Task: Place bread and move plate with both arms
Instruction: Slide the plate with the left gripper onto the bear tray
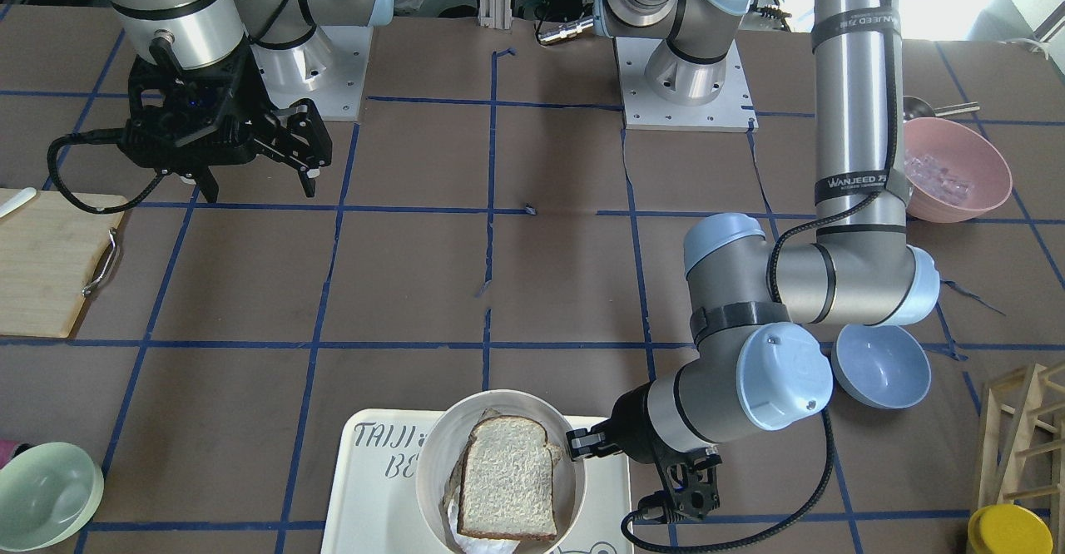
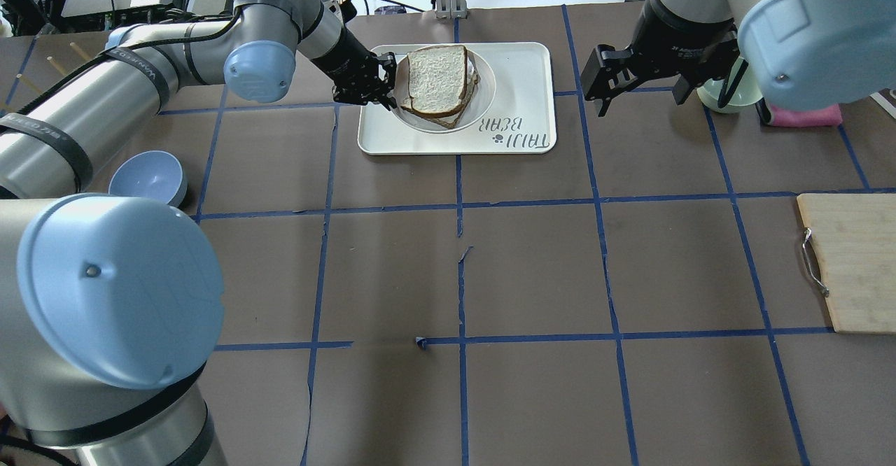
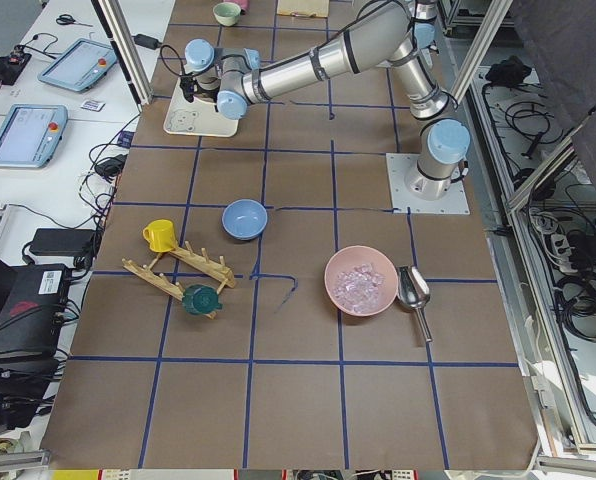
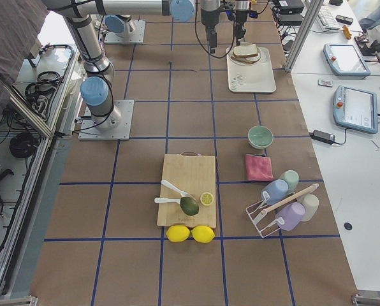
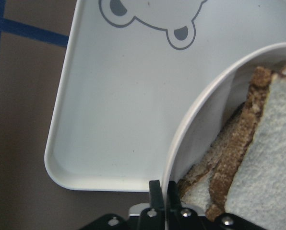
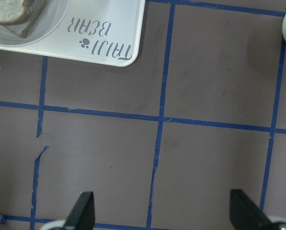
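My left claw [image 5: 163,191] pinches the rim of the plate [image 2: 484,95]. The bread [image 2: 437,78] lies in it atop another slice [image 2: 451,117], above the tray [image 2: 525,74]. My right claw [image 2: 640,99] hangs spread wide above the desk [image 2: 532,270].

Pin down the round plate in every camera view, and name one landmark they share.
Front-facing: plate bottom centre.
Overhead: plate top centre.
Exterior left: plate far top left, small.
Exterior right: plate top, right of centre.
Left wrist: plate rim arcs through the right half, pinched by the left gripper.
Right wrist: plate top-left corner, cropped.
Shared landmark: the white TAIJI BEAR tray beneath it.
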### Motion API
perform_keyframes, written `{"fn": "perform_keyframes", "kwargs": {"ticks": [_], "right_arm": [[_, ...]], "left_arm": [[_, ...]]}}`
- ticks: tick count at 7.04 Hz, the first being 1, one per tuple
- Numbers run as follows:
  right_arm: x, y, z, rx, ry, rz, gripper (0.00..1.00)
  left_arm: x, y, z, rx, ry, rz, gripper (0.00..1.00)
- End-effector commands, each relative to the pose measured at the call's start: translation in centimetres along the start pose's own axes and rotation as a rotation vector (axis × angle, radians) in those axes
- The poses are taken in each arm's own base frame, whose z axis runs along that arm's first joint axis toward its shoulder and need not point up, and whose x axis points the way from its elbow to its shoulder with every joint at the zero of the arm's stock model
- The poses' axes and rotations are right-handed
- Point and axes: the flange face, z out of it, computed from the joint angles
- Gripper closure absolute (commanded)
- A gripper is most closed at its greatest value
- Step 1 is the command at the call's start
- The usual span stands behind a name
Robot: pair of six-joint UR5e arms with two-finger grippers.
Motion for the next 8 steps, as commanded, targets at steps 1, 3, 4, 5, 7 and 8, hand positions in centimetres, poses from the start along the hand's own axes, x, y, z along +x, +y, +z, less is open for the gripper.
{"fn": "perform_keyframes", "kwargs": {"ticks": [1, 3, 4, 5, 7, 8], "right_arm": [[0.0, 0.0, 0.0, -0.001, 0.001, 0.0, 0.0], [0.0, 0.0, 0.0, -0.001, -0.001, 0.0, 0.0], [0.0, 0.0, 0.0, -0.001, -0.001, 0.0, 0.0], [0.0, 0.0, 0.0, -0.001, -0.001, 0.0, 0.0], [0.0, 0.0, 0.0, -0.001, -0.001, 0.0, 0.0], [0.0, 0.0, 0.0, -0.001, -0.001, 0.0, 0.0]], "left_arm": [[1.0, -0.9, 3.5, 0.007, 0.003, 0.005, 1.0], [0.7, -1.4, 4.6, 0.024, 0.01, -0.005, 1.0], [0.5, -1.5, 5.1, 0.019, 0.009, -0.006, 1.0], [0.7, -1.4, 5.1, 0.018, 0.008, 0.007, 0.77], [0.9, -1.3, 4.6, 0.021, 0.01, -0.004, 0.0], [1.5, -1.1, 2.7, 0.042, 0.006, 0.019, 0.0]]}}
